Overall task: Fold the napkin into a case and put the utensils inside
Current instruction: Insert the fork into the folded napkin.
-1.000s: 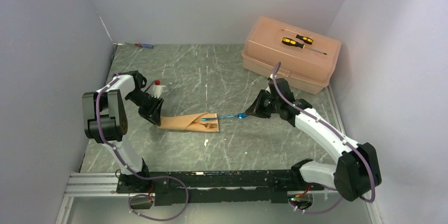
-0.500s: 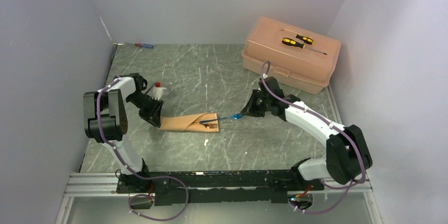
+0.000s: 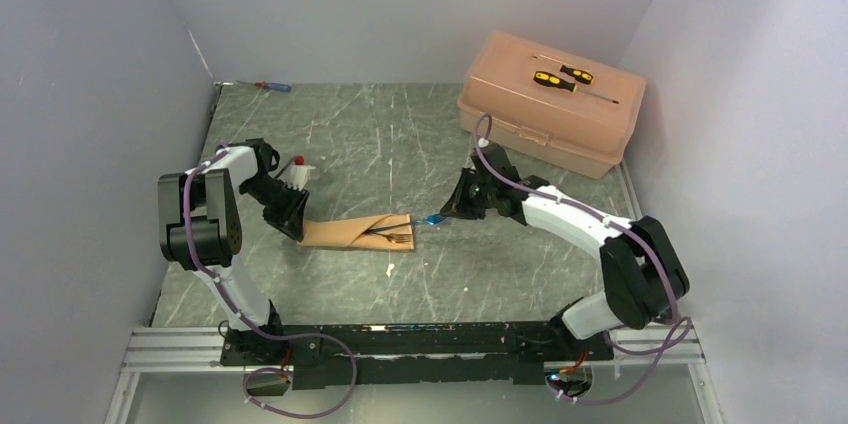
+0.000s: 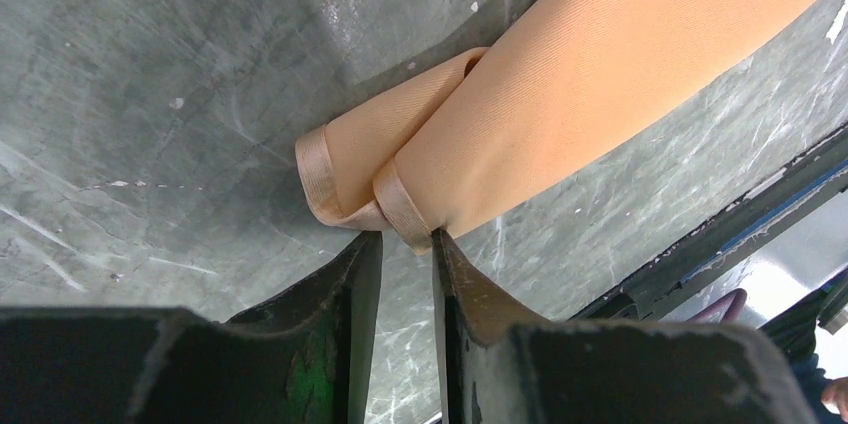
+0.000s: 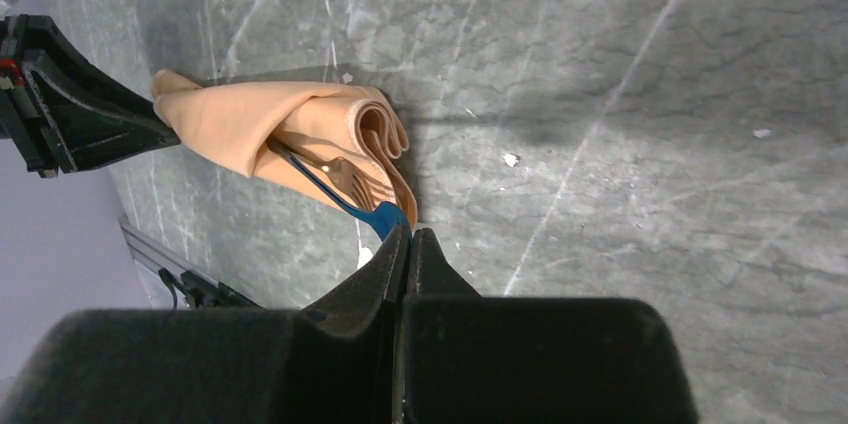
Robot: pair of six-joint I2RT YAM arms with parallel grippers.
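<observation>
The napkin (image 3: pixel 345 233), folded into a narrow peach-orange case (image 5: pixel 250 129), lies flat on the marble table, its open end facing right. A gold fork (image 3: pixel 402 238) pokes out of that opening. Beside it a utensil with a blue handle (image 5: pixel 385 216) runs slanting into the opening. My right gripper (image 5: pixel 408 234) is shut on the head of the blue utensil, just right of the case (image 3: pixel 440 216). My left gripper (image 4: pixel 404 241) is at the case's left end (image 3: pixel 292 224). Its jaws stand slightly apart, and the cloth's folded hem (image 4: pixel 400 206) rests at their tips.
A hard pink plastic box (image 3: pixel 520 119) stands at the back right with two yellow-and-black screwdrivers (image 3: pixel 562 77) on its lid. A red-and-blue screwdriver (image 3: pixel 272 86) lies at the back left corner. A small white object (image 3: pixel 298 171) sits by the left arm. Walls enclose three sides.
My right arm has moved left, sliding the blue-handled utensil deeper into the case. The left jaws have narrowed a little at the case's end.
</observation>
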